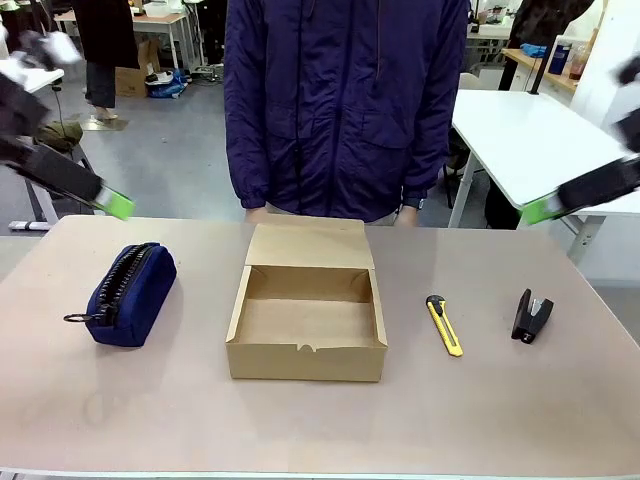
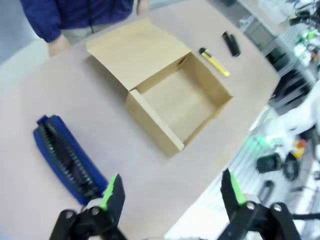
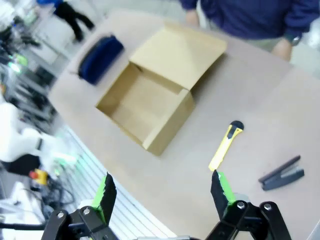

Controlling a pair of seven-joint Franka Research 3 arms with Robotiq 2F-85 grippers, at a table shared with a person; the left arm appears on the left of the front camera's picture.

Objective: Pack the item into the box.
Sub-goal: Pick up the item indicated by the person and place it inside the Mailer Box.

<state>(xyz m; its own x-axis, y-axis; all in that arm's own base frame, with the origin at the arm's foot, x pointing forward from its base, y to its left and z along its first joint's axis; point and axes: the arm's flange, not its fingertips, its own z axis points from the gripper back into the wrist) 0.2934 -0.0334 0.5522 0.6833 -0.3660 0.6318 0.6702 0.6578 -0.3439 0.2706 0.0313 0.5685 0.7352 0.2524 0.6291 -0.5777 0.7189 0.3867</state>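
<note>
Table: pale brown top, carries all four objects in a row across it.
Person: navy jacket, standing at the far edge directly behind the box, hands down at the table edge, touching nothing.
Box: brown cardboard, mid-table, lid flap folded back toward the person, inside bare.
Pouch: navy, zippered, well to the robot's left of the box. Not the target.
Left gripper: raised above the left side of the table, fingers spread wide, holding nothing. Pouch lies well below it.
Right gripper: raised off the far right side of the table, fingers spread wide, holding nothing.
Utility knife: yellow and black, between box and stapler, apart from both.
Stapler: small, black, flat on the table, rightmost object, well apart from the box. This is the item, not yet packed.
Key relation: stapler sits below the right gripper and farther from the robot. Its long axis runs roughly near-to-far, slightly tilted. Right arm is clearly the nearer one. Judgement: fingers should close across the short width, and the carry to the box passes over the knife.
</note>
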